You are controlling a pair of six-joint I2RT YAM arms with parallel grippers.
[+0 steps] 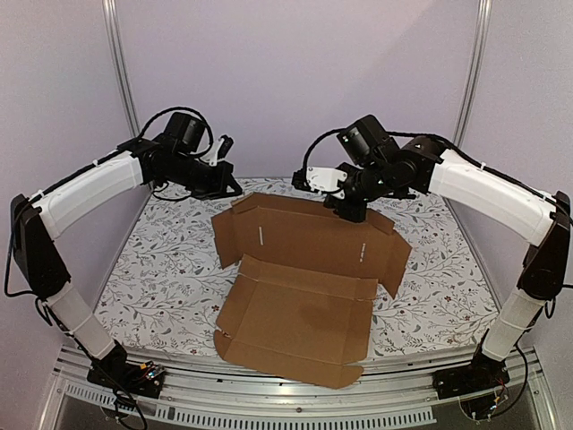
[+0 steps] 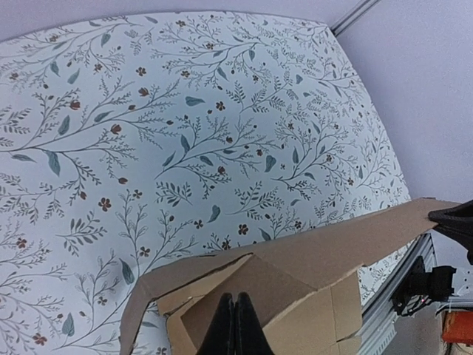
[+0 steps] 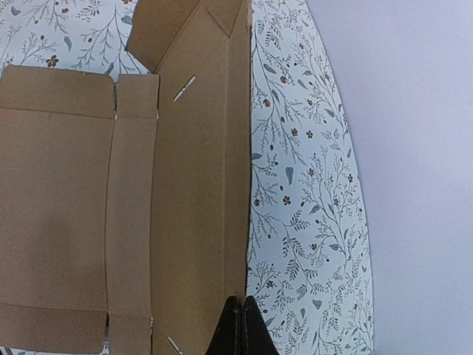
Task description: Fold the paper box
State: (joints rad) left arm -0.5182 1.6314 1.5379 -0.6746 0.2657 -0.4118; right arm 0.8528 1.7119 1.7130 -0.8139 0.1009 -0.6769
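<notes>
- Table (image 1: 161, 260): a surface under a white cloth printed with leafy sprigs. It spreads beneath both pincers and out to either side of them.
- Paper box (image 1: 300, 269): a plain brown corrugated sheet, unfolded, lying mid-table between the two arms. Its rear edge sits directly under the right pincer and its rear left corner just below the left pincer. The broad front panel reaches away from both pincers toward the arm bases. The side flaps at the rear are raised off the cloth.
- Left arm (image 1: 89, 193) and right arm (image 1: 488, 188): white-shelled links with black joints. Each arches inward from its own side toward the rear of the sheet.
- Right pincer (image 1: 352, 210): in the right wrist view its fingers (image 3: 235, 325) are pressed narrow, nipping the thin rear edge of the paper box (image 3: 185, 185). That edge runs straight out ahead of the fingertips.
- Left pincer (image 1: 231, 186): in the left wrist view the fingers (image 2: 225, 329) lie tight together over a lifted flap of the paper box (image 2: 295, 296). Whether cardboard is caught between them cannot be told.
- Slits (image 1: 259, 236): two short pale cuts in the rear panel, one on each side, just in front of the right pincer.
</notes>
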